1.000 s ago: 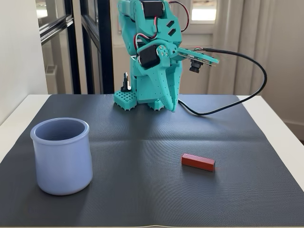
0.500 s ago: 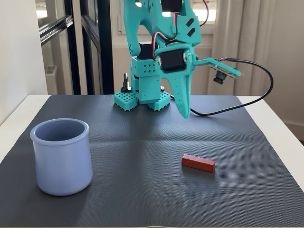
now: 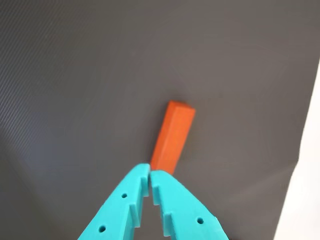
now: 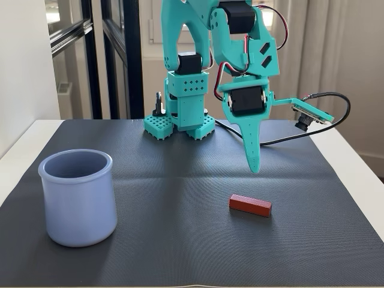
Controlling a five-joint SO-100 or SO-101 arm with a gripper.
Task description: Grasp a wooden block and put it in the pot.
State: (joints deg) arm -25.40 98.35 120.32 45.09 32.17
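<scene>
The wooden block point(image 4: 250, 205), a small red-brown bar, lies flat on the dark mat right of centre in the fixed view. In the wrist view the block point(image 3: 173, 136) looks orange and lies just beyond the fingertips. My teal gripper point(image 4: 255, 167) hangs above and slightly behind the block, pointing down, with its fingers pressed together and nothing between them. From the bottom edge of the wrist view the gripper point(image 3: 150, 171) enters with its tips touching. The lavender-blue pot point(image 4: 78, 196) stands upright at the mat's left front, far from the gripper.
A dark ribbed mat point(image 4: 180, 180) covers the white table point(image 4: 354, 156). The arm's teal base point(image 4: 179, 123) stands at the back centre. A black cable point(image 4: 327, 117) loops to the right of the arm. The mat's right edge point(image 3: 306, 130) shows in the wrist view.
The arm has unfolded from its base and swung forward and to the right, bringing the shut gripper down over the block. Block and pot have not moved.
</scene>
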